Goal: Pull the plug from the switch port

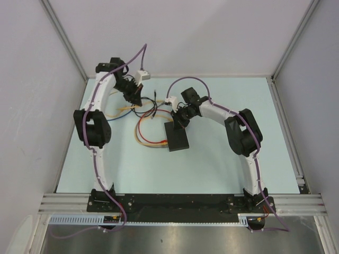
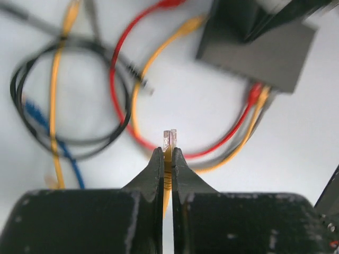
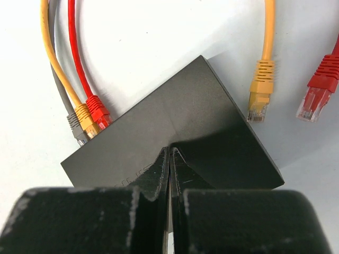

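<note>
Lying flat on the pale surface [image 1: 222, 159], near its middle, is the switch [image 1: 177, 136], a matte-black box. Right pincer [image 3: 169, 157]: fingers closed together with nothing between them, tips set on the switch's top face. Three connectors sit side by side in one long edge of the switch: grey plug [image 3: 77, 127], seated yellow plug [image 3: 86, 120], seated red plug [image 3: 98, 112], their cables running off together across the surface. Two connectors lie free on the surface just beside the adjoining short side of the box: loose yellow plug [image 3: 258, 98] and loose red plug [image 3: 317, 94]. Left pincer [image 2: 165, 154]: closed on the held plug [image 2: 169, 139], a clear-tipped connector on yellow cable whose tip juts out past the fingertips; it is raised above the surface, well apart from the switch. Beneath it lie a looped black cable [image 2: 18, 100] and a blue cable [image 2: 37, 117], blurred in the left wrist view.
</note>
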You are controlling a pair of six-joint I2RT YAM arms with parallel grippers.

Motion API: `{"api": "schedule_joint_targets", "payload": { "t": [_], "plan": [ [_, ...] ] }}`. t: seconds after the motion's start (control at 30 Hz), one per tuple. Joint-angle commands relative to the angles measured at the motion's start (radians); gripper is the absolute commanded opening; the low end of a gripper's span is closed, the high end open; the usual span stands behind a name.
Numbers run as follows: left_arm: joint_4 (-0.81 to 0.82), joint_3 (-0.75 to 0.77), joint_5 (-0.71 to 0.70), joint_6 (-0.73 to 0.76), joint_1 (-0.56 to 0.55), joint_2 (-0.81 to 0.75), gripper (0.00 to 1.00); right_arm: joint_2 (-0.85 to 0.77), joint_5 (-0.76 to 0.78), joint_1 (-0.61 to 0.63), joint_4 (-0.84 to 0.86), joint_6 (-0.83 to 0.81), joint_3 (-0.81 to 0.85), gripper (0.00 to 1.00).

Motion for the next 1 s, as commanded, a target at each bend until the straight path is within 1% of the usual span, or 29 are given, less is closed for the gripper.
{"api": "schedule_joint_targets", "payload": {
  "t": [0.0,0.13,0.17,0.23,0.27,0.3,0.37,0.4,0.43,0.47,0.53,0.57,0.6,0.63,0.7,0.8,0.97],
  "plan": [
    [-0.120,-0.114,-0.249,0.107,0.056,-0.049,0.00,0.055,0.097,-0.012,-0.031,-0.016,-0.035,0.00],
    [-0.097,-0.238,-0.303,0.129,0.081,-0.066,0.00,0.055,0.094,-0.015,-0.027,-0.011,-0.037,0.00],
    [-0.086,-0.289,-0.309,0.129,0.089,-0.069,0.00,0.055,0.092,-0.015,-0.025,-0.010,-0.037,0.00],
    [-0.028,-0.338,-0.335,0.118,0.093,-0.071,0.02,0.055,0.091,-0.015,-0.022,-0.008,-0.038,0.00],
    [-0.004,-0.387,-0.348,0.111,0.093,-0.071,0.07,0.055,0.089,-0.015,-0.021,-0.007,-0.040,0.00],
    [0.048,-0.409,-0.358,0.092,0.092,-0.071,0.14,0.057,0.089,-0.017,-0.019,-0.007,-0.040,0.00],
    [0.096,-0.450,-0.400,0.072,0.093,-0.072,0.24,0.052,0.089,-0.017,-0.017,-0.005,-0.043,0.00],
    [0.122,-0.453,-0.406,0.059,0.092,-0.072,0.30,0.052,0.091,-0.017,-0.016,-0.005,-0.044,0.00],
    [0.130,-0.452,-0.408,0.054,0.092,-0.072,0.33,0.048,0.092,-0.017,-0.016,-0.004,-0.046,0.00],
    [0.128,-0.437,-0.389,0.049,0.092,-0.077,0.35,0.048,0.092,-0.018,-0.014,-0.002,-0.047,0.00],
    [0.099,-0.410,-0.317,0.055,0.090,-0.091,0.43,0.046,0.103,-0.020,-0.007,0.005,-0.052,0.00],
    [0.092,-0.389,-0.215,0.057,0.089,-0.118,0.46,0.046,0.106,-0.020,-0.004,0.008,-0.052,0.00],
    [0.076,-0.383,-0.151,0.054,0.086,-0.132,0.52,0.046,0.109,-0.021,-0.004,0.008,-0.052,0.00],
    [0.073,-0.380,-0.098,0.046,0.081,-0.146,0.53,0.043,0.109,-0.021,-0.005,0.008,-0.051,0.00],
    [0.061,-0.375,0.009,0.020,0.055,-0.158,0.54,0.042,0.103,-0.021,-0.010,0.010,-0.044,0.00],
    [0.082,-0.416,0.071,-0.016,0.006,-0.149,0.54,0.029,0.105,-0.024,-0.016,0.025,-0.018,0.00],
    [0.240,-0.589,0.169,-0.134,-0.048,-0.143,0.53,-0.035,0.102,-0.031,-0.024,0.051,0.008,0.00]
  ]
}}
